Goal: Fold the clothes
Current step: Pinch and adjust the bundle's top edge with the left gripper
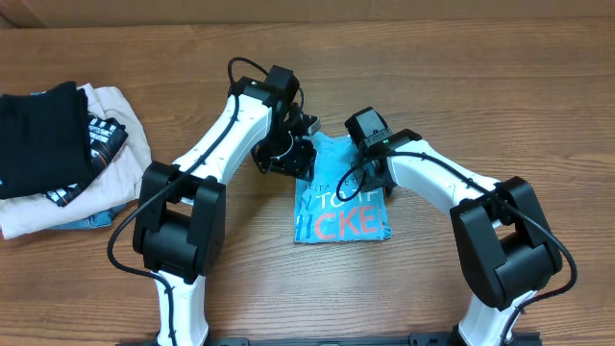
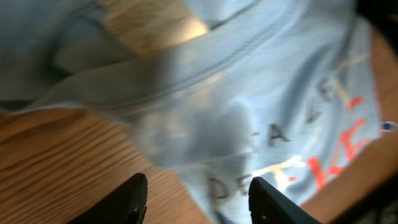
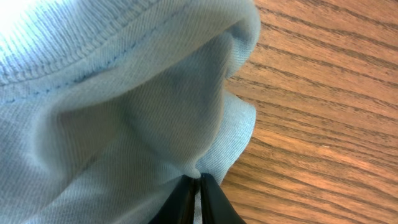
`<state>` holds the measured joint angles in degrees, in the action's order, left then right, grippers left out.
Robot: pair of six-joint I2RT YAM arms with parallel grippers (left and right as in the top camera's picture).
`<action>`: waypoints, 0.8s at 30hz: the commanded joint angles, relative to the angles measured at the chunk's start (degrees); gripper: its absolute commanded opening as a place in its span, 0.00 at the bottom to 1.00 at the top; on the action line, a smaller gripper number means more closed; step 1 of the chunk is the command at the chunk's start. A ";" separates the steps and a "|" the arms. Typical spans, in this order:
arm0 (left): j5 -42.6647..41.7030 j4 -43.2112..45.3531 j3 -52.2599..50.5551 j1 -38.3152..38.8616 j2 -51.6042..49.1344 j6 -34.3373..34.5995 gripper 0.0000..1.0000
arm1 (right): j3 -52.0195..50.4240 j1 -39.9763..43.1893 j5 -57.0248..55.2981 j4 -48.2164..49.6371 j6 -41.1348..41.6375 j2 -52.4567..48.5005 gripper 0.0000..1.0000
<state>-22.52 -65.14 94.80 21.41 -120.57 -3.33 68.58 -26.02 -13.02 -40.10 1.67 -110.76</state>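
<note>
Two claws logged: my left claw (image 2: pixel 198 198) had its jaws parted, gripping nothing; my right claw (image 3: pixel 199 190) pinched a fold of the T-shirt (image 1: pixel 342 219), which lay on the table (image 1: pixel 461 67) between my arms.

T-shirt (image 3: pixel 118 118): light blue knit cloth, fills the left and upper centre of the frame. A stitched hem band runs across the upper left. Below it the cloth bunches into a soft hanging fold, with a small lobe at its right edge.

Gripper (image 3: pixel 199 198): bottom centre, dark fingers (image 3: pixel 181 202) pressed together, pinching the fold's lower tip.

Table (image 3: pixel 323 112): brown wood grain, takes up the right side from top to bottom.
</note>
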 commanded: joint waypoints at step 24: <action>12.72 6.47 -8.92 0.11 -0.59 7.87 0.15 | -2.10 1.31 -1.49 -1.73 -0.17 -3.80 0.08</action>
<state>-16.56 -58.06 86.32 21.78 -120.57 2.66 68.66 -26.02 -12.95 -40.51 1.67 -110.76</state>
